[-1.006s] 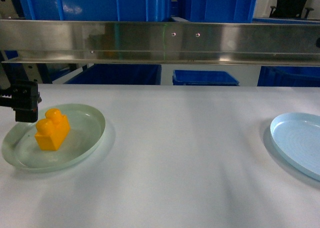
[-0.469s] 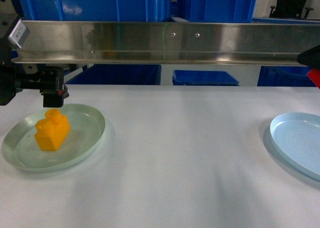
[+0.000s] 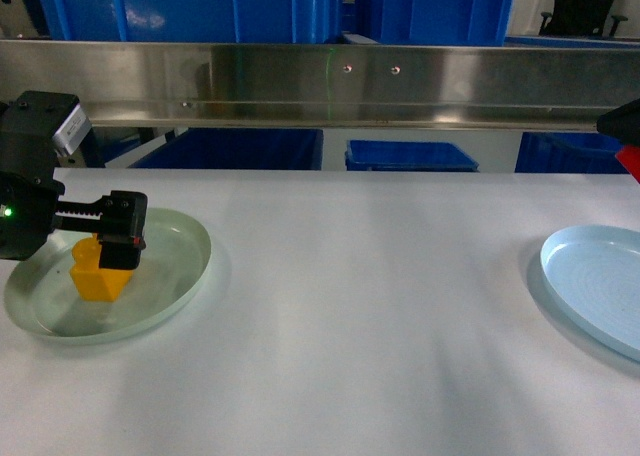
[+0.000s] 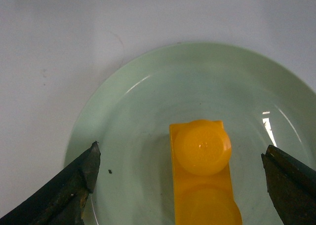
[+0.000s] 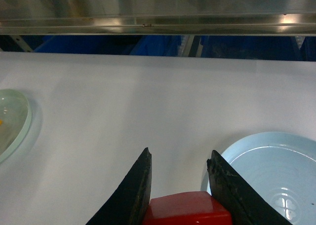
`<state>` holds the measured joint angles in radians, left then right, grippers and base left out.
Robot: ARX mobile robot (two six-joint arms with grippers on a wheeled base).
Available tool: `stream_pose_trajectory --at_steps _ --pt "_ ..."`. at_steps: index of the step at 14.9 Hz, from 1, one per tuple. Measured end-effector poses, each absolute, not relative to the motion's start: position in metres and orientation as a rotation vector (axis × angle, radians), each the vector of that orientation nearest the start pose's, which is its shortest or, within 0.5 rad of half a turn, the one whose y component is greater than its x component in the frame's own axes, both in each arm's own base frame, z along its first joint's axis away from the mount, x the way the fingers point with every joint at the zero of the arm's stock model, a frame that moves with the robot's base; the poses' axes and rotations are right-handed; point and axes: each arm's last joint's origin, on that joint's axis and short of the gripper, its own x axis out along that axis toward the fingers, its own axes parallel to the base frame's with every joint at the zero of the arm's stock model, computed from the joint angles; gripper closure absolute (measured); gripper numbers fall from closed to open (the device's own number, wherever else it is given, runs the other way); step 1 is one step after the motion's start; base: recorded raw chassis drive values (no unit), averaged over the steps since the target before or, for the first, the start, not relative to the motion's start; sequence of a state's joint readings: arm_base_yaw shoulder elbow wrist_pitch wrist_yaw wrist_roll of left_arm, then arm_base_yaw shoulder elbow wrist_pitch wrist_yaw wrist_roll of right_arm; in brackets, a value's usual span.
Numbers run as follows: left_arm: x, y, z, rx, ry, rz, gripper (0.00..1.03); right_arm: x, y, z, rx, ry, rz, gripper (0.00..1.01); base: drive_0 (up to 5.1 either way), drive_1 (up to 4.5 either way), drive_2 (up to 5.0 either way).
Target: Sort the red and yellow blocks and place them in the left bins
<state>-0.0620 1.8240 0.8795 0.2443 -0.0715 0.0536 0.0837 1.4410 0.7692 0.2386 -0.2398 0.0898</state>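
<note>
The orange-yellow block (image 3: 98, 276) with two round studs lies in a pale green plate (image 3: 170, 276) at the table's left. My left gripper (image 3: 112, 244) is low over it and open. In the left wrist view the block (image 4: 202, 175) sits between the wide-apart fingertips (image 4: 91, 161), touching neither. My right gripper (image 5: 179, 156) is shut on the bright red block (image 5: 187, 207), held above the table. In the head view only a corner of the red block (image 3: 630, 160) shows at the right edge. Blue bins (image 3: 235, 148) stand behind the table, under the steel rail.
A pale blue plate (image 3: 600, 281) lies at the table's right side, just right of the held red block in the right wrist view (image 5: 276, 170). A steel rail (image 3: 330, 81) runs across the back above the table edge. More blue crates (image 3: 410, 156) stand beyond it.
My left gripper has come down and rightward from the plate's far left edge to straddle the yellow block. The right gripper with the red block has appeared at the right edge.
</note>
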Motion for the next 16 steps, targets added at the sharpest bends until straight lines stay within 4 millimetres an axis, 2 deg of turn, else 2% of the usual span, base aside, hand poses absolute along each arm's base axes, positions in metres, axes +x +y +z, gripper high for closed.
stream_pose_trajectory --at_steps 3,7,13,14,16 --pt "0.351 -0.019 0.117 0.101 0.776 -0.001 0.05 0.299 0.032 0.217 0.128 0.457 0.292 0.73 0.0 0.00 0.0" --pt "0.353 -0.020 0.113 0.105 0.761 -0.005 0.06 0.299 0.032 0.216 0.131 0.456 0.289 0.73 0.0 0.00 0.0" --pt "0.353 -0.023 0.110 0.143 0.754 -0.065 0.68 0.298 0.032 0.215 0.134 0.462 0.286 0.73 0.0 0.00 0.0" --pt "0.353 -0.023 0.110 0.141 0.755 -0.067 0.73 0.298 0.032 0.215 0.134 0.462 0.284 0.73 0.0 0.00 0.0" --pt "0.354 -0.020 0.117 0.138 0.733 -0.062 0.74 0.298 0.032 0.215 0.135 0.466 0.284 0.73 0.0 0.00 0.0"
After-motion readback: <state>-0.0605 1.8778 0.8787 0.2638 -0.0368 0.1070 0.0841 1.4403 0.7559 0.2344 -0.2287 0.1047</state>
